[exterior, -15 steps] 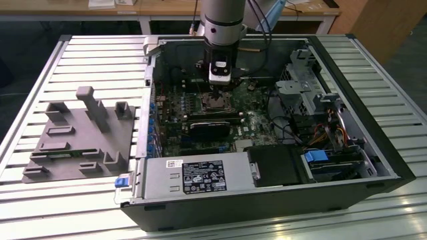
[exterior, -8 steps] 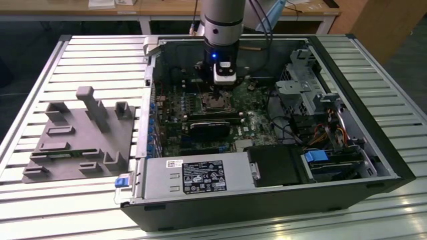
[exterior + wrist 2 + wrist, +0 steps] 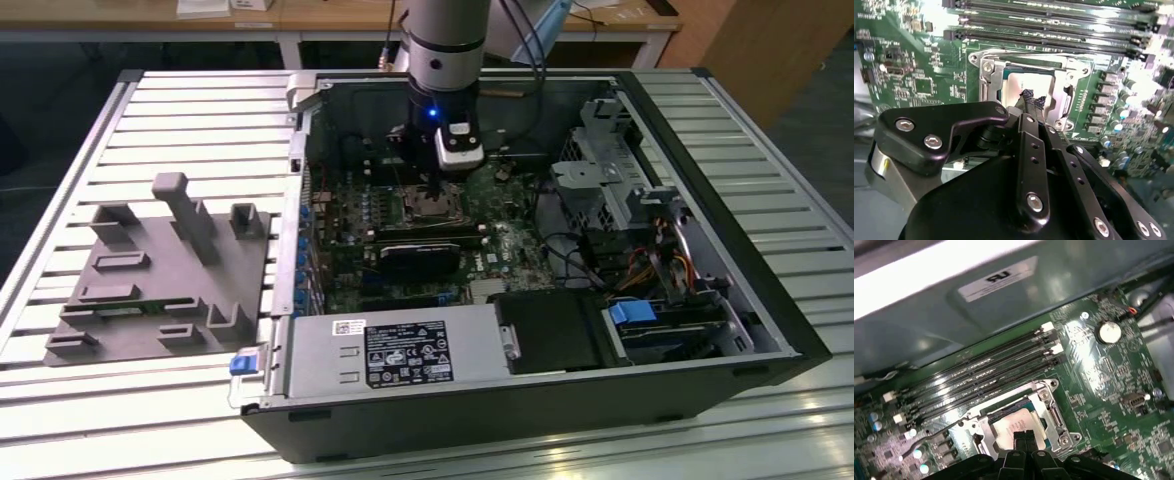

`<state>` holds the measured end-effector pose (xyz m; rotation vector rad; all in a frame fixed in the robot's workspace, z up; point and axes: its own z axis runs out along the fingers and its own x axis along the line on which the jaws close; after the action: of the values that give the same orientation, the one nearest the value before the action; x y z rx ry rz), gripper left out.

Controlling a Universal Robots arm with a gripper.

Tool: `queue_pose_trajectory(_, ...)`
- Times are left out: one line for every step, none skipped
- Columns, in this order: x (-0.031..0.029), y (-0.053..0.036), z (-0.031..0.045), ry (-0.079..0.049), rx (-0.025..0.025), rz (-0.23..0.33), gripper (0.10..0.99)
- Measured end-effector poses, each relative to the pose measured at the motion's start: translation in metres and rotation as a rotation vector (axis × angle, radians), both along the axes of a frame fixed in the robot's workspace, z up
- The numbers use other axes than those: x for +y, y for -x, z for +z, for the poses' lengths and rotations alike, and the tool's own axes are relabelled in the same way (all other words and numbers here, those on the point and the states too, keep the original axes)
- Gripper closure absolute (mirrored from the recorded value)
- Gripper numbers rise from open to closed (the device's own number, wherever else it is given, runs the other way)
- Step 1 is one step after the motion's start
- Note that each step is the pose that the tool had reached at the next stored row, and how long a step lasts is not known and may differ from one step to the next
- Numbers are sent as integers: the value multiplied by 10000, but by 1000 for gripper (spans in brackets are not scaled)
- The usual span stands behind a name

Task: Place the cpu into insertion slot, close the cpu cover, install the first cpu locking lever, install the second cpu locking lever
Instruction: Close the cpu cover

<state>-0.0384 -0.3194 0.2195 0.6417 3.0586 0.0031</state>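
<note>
Only the chassis wall sticker's large RU mark legible: power supply label [image 3: 407, 352] print too fine, motherboard silkscreen [image 3: 919, 85] unreadable.

Light fell from overhead in the exterior view. The pale slats of the bench [image 3: 174, 120] glared, strongest toward six o'clock, while the inside of the computer case [image 3: 747, 370] lay dim and shadowed. A small blue lamp [image 3: 431, 113] glowed on the arm [image 3: 441, 40]. In the second wrist view the tool [image 3: 1030, 100] loomed dark, sharp and in focus, and the circuit board [image 3: 919, 75] washed out to white near the memory slots [image 3: 1054, 20]. In the first wrist view a bright band of glare crossed the case wall [image 3: 1054, 295], and specks of reflection dotted the circuit board [image 3: 1094, 370].
</note>
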Motion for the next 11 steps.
queue_pose_trajectory(0,0,0,-1,-2,181,984)
queue_pose_trajectory(0,0,0,-1,-3,359,984)
queue_pose_trajectory(0,0,0,-2,-3,539,984)
queue_pose_trajectory(0,1,-1,-6,-4,734,984)
queue_pose_trajectory(0,0,-1,-8,-5,914,984)
queue_pose_trajectory(0,0,-1,-9,-5,1084,984)
queue_pose_trajectory(0,0,-1,-11,-5,1264,984)
queue_pose_trajectory(0,0,-1,-14,-6,1461,984)
queue_pose_trajectory(0,0,-1,-16,-6,1639,984)
queue_pose_trajectory(0,0,-2,-19,-6,1821,984)
queue_pose_trajectory(0,0,-2,-22,-6,2000,984)
